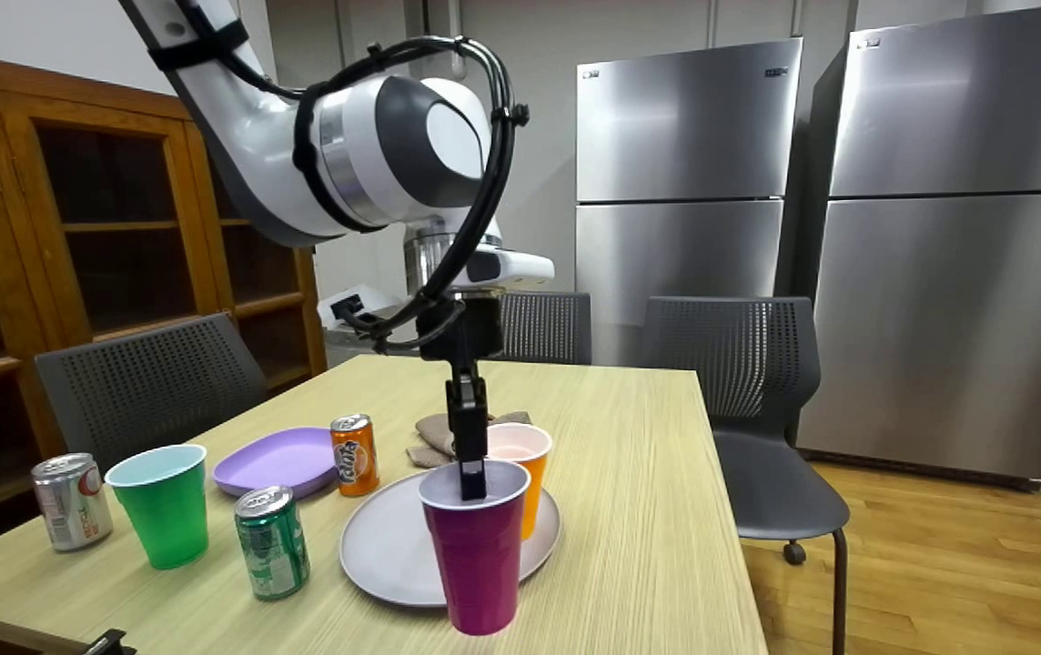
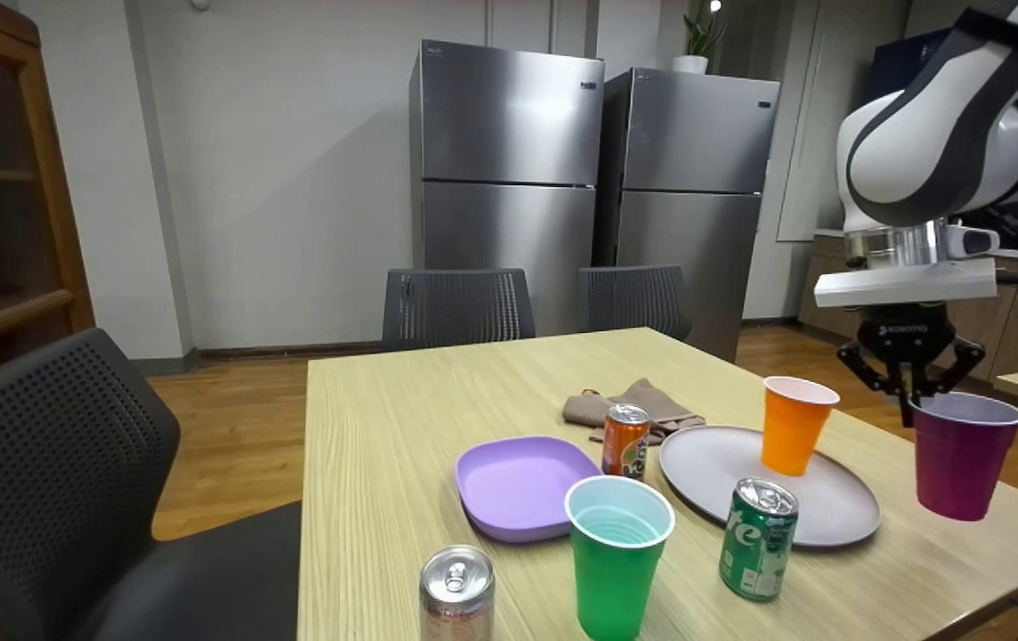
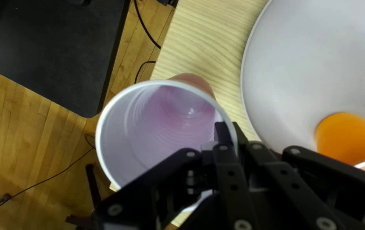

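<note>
My gripper (image 1: 473, 480) is shut on the rim of a magenta cup (image 1: 482, 569), with one finger inside the cup and the other outside. The gripper also shows in an exterior view (image 2: 910, 408) and in the wrist view (image 3: 232, 129). The cup (image 2: 961, 463) is nearly upright and appears raised above the table near its edge. In the wrist view the cup's pale inside (image 3: 169, 118) looks empty. Beside it is a round grey plate (image 1: 379, 550), also in the wrist view (image 3: 310, 64). An orange cup (image 2: 795, 432) stands on that plate, close to the gripper.
On the wooden table (image 1: 630, 509) are a purple plate (image 2: 522, 485), an orange can (image 2: 625, 445), a green can (image 2: 758, 543), a green cup (image 2: 616, 574), a silver can (image 1: 72, 505) and a brown cloth (image 2: 642, 405). Dark chairs (image 1: 730, 364) stand around the table.
</note>
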